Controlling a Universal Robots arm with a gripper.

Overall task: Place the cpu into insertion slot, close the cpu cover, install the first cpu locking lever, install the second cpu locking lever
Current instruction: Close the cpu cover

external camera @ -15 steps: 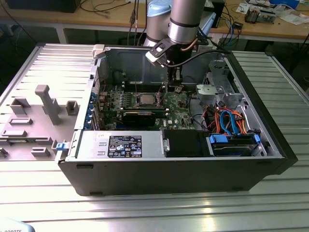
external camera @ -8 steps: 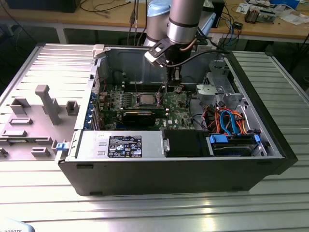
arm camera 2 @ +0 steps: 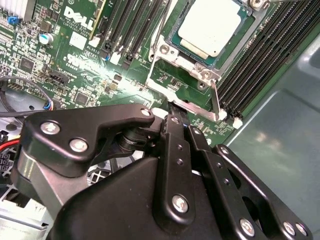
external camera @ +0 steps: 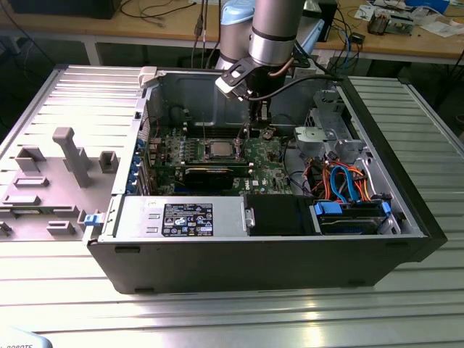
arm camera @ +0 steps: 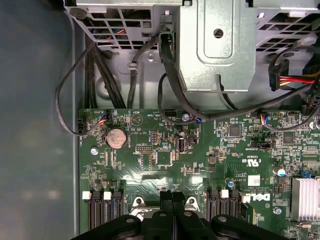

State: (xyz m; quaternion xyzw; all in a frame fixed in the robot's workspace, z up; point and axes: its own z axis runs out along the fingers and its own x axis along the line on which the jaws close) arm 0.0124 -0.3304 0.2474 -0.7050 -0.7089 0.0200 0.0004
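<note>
cpu (arm camera 2: 210, 25): seated in insertion slot (external camera: 209, 151), mid exterior view. cpu cover (arm camera 2: 186, 64): open, standing up beside chip. gripper (arm camera 2: 175, 111): closed, fingers (arm camera: 166, 200) together, nothing betw.; tips just beside cover edge. Posn suits pushing, not grasping.

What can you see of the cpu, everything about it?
The cpu is a small flat square chip with a dull silver metal top and a thin green edge. It lies flat in the insertion slot on the green board, and the silver cpu cover stands open beside it, leaving the chip uncovered. Nothing rests on its top; the claw is beside the socket, off the chip.
</note>
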